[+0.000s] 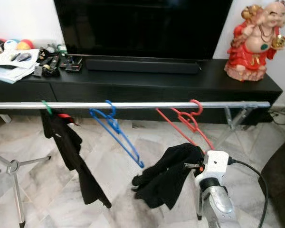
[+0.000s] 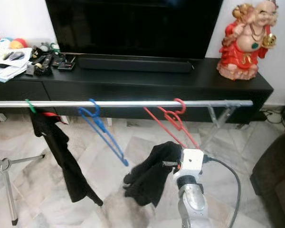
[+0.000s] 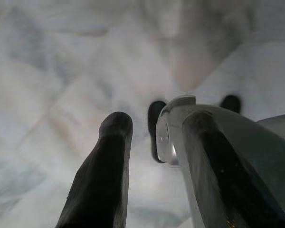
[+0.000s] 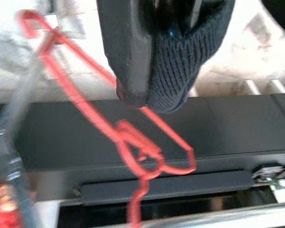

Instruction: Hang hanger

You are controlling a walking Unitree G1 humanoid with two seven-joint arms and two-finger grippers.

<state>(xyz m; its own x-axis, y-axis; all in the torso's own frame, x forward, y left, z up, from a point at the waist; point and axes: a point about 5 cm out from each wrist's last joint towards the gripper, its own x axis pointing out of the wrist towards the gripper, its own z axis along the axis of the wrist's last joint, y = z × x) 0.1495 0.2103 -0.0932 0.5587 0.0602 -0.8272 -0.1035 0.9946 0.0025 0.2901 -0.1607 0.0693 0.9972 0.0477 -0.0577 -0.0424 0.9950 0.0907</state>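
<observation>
A red hanger [image 1: 186, 122] hangs by its hook on the silver rail [image 1: 133, 105], towards the rail's right end. Its lower arm slants down behind a black knit garment [image 1: 167, 176]. My right gripper [image 1: 194, 165] is shut on that garment well below the rail. In the right wrist view a black finger [image 4: 126, 47] presses the dark knit cloth [image 4: 180, 52], with the red hanger [image 4: 133, 142] beyond it. Farther left on the rail hang a bare blue hanger [image 1: 115, 130] and a green hanger [image 1: 46, 107] carrying another black garment [image 1: 71, 152]. My left gripper [image 3: 156, 128] stands open over the marble floor.
Behind the rail stands a black TV console [image 1: 180, 83] with a TV [image 1: 142, 23], a soundbar and a red figurine [image 1: 254, 40]. The rack's silver legs [image 1: 14, 171] spread at the left, its brace [image 1: 235, 118] at the right. A dark sofa edge [image 1: 280, 175] lies right.
</observation>
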